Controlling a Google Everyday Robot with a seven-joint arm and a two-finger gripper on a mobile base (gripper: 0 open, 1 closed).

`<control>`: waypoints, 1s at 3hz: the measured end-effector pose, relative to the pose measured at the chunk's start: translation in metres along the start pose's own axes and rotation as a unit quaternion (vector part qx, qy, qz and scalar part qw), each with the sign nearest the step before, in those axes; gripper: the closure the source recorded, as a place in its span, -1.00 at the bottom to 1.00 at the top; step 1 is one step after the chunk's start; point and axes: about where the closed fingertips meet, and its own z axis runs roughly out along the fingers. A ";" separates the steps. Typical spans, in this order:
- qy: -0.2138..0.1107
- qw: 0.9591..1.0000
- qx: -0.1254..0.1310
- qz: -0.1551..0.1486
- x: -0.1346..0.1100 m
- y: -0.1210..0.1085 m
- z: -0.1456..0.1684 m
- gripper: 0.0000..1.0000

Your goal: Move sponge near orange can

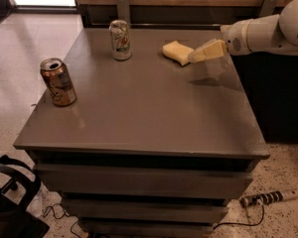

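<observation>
The pale yellow sponge (176, 52) lies flat on the grey table (149, 108) at the back, right of centre. The orange can (57, 82) stands upright near the table's left edge, its top open. My gripper (194, 57) comes in from the right on a white arm, held a little above the table. Its yellowish tips are just right of the sponge and overlap its right end in the view. I cannot see contact between them.
A white can with green-red print (120, 39) stands upright at the back, left of the sponge. A wooden wall with metal brackets runs behind the table. A power strip (268, 198) lies on the floor at the lower right. A dark chair base (10, 192) is at the lower left.
</observation>
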 end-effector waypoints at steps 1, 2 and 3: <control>-0.002 1.000 0.015 0.006 0.010 -0.004 0.018 -1.00; -0.004 1.000 0.015 0.012 0.020 -0.005 0.042 -1.00; -0.012 1.000 0.004 0.020 0.027 -0.002 0.064 -1.00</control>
